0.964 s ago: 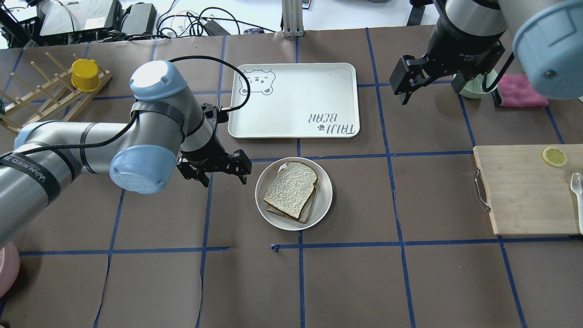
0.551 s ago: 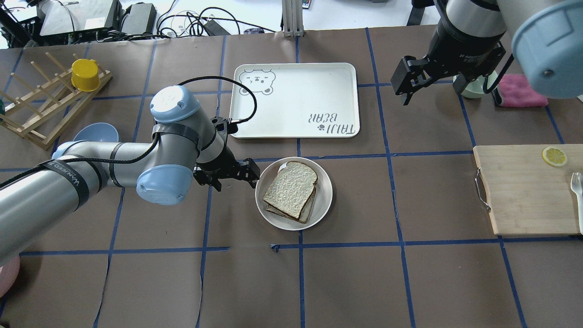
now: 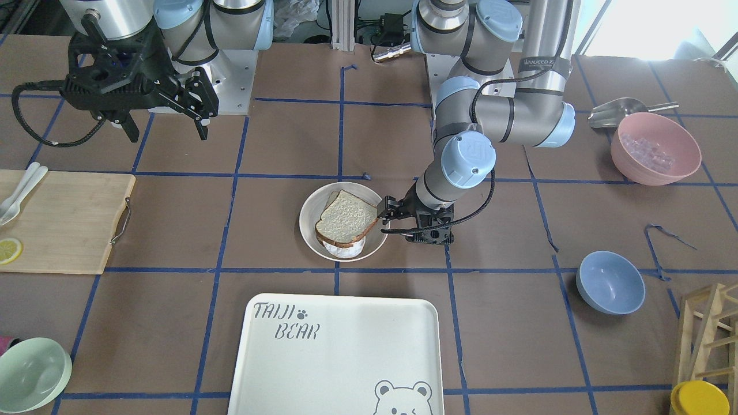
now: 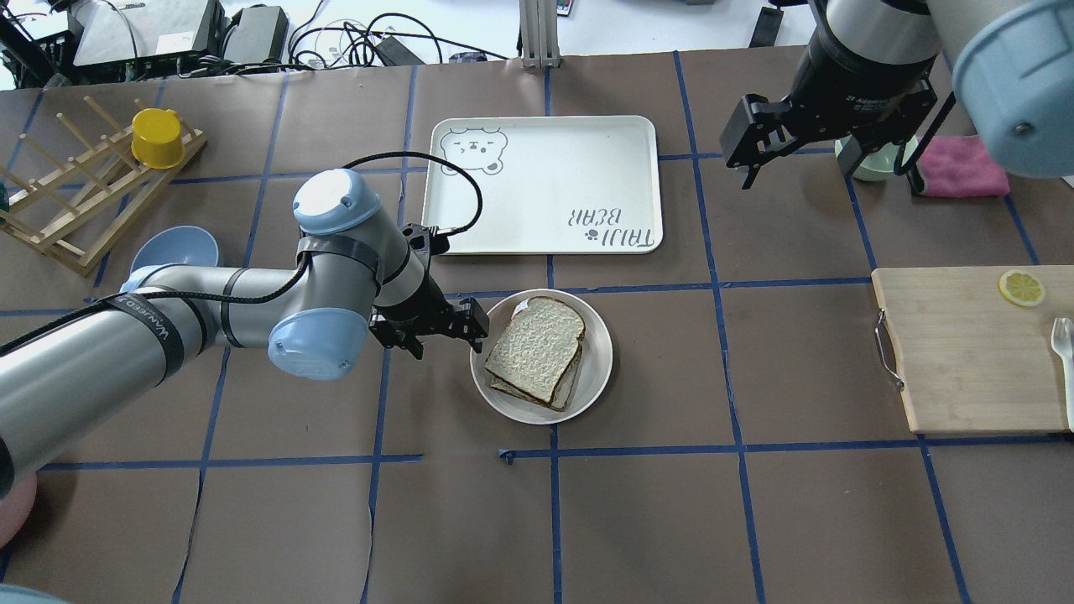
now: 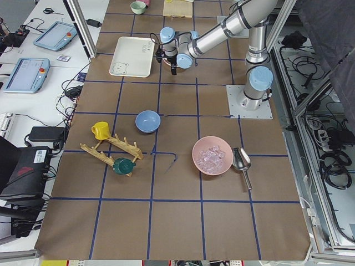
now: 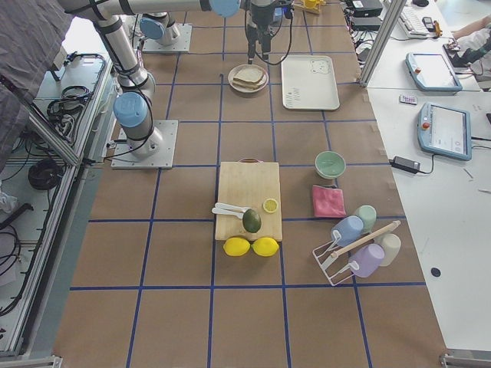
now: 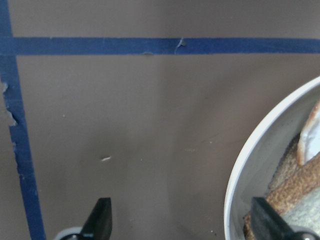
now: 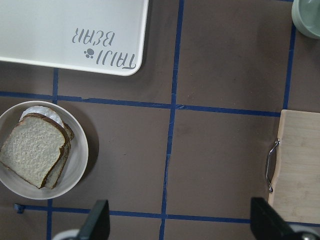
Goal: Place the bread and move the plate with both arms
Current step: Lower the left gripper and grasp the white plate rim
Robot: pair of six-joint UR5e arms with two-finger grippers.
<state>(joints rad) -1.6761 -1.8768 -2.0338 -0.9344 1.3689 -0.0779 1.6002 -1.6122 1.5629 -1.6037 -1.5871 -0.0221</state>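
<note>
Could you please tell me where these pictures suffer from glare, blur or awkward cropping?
Front-facing view: the upper right corner is washed out by bright light. Overhead view: the right arm's blue joint cap looms large and soft near the lens. Left wrist view: the plate and bread are cropped at the edge, the bread slightly soft.

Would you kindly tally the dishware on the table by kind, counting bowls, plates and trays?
Bowls: 3 (green bowl, blue bowl, pink bowl)
Plates: 1 (plate)
Trays: 1 (tray)
Total: 5
</note>
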